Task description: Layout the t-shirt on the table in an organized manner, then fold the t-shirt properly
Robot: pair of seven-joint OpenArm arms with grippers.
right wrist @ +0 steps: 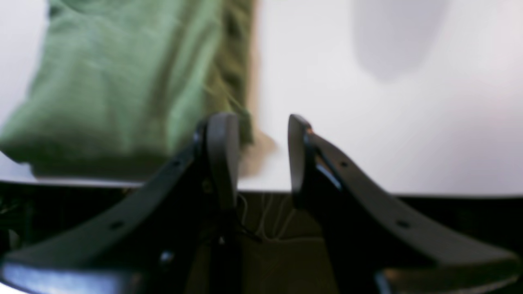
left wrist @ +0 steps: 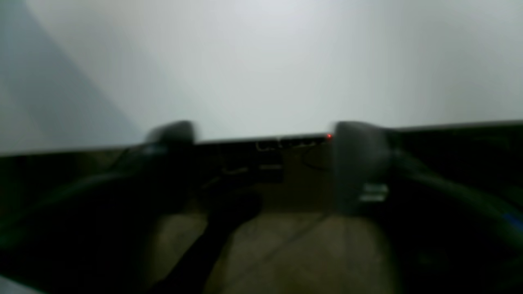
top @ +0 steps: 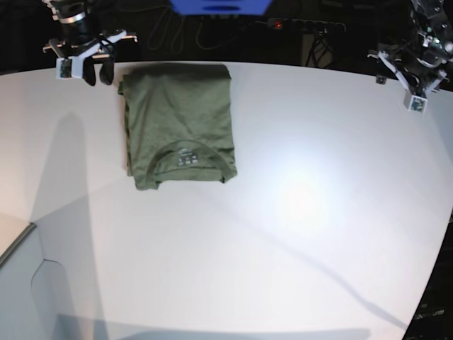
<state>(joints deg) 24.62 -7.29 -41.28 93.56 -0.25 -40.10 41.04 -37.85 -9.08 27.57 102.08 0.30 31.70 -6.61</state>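
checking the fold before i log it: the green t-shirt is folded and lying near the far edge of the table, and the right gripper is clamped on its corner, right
Not quite. The t-shirt is folded and lies near the far edge of the table, but the right gripper is not clamped on it. The right wrist view shows its jaws apart with nothing between them, beside the shirt's corner. The base view also shows it off the cloth.

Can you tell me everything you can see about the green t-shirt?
The t-shirt is plain olive green and looks like soft cotton. It is folded into a neat, tall rectangle, lying flat on the white table near its far edge. The ribbed round collar shows at the near end, with a small printed label just inside it. A few gentle wrinkles cross the cloth. Nothing holds it: the right gripper hangs just beside its far corner, jaws apart, and I cannot tell whether it brushes the cloth.
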